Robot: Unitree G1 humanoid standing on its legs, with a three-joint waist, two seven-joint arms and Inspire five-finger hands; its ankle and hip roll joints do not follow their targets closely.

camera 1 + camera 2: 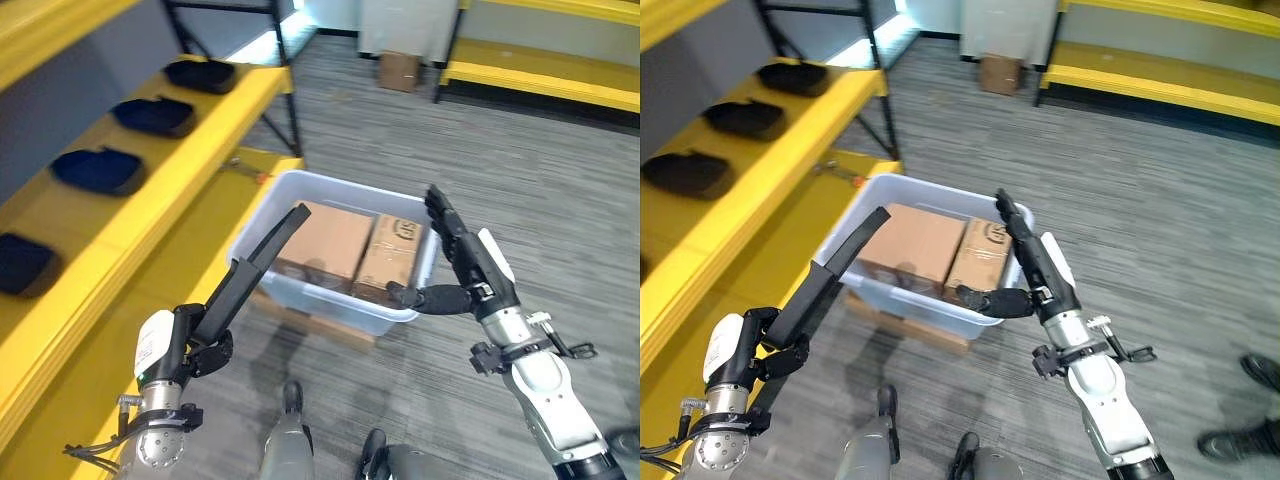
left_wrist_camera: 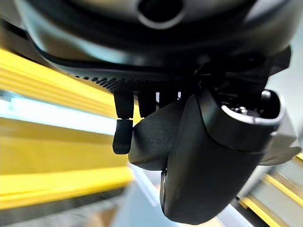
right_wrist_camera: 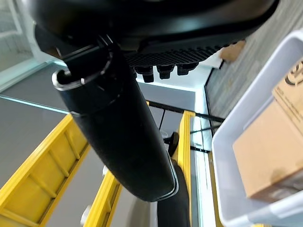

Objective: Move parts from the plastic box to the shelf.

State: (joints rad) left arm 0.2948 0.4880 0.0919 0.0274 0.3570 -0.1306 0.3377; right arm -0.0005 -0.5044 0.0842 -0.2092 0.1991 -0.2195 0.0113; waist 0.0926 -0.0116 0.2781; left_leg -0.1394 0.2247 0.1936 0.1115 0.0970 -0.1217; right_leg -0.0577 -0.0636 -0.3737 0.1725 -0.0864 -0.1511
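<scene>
A translucent white plastic box (image 1: 330, 306) stands on the floor in front of me, holding two brown cardboard boxes (image 1: 325, 240) (image 1: 395, 252) side by side. My left hand (image 1: 238, 288) is closed on a long black part reaching up to the box's left front rim. My right hand (image 1: 466, 258) is open by the box's right front corner, fingers straight above the rim and thumb pointing along the front wall. My right hand holds nothing. A yellow shelf (image 1: 150, 195) runs along the left, with several dark moulded parts (image 1: 97, 168) in a row on it. The right wrist view shows the box rim (image 3: 246, 127) and a cardboard box (image 3: 270, 151).
The plastic box rests on a low wooden board (image 1: 320, 324). A black shelf post (image 1: 285, 80) stands behind it. A small cardboard carton (image 1: 400, 70) and a low yellow rack (image 1: 540, 70) lie at the back. A person's shoes (image 1: 1232, 440) show at the right.
</scene>
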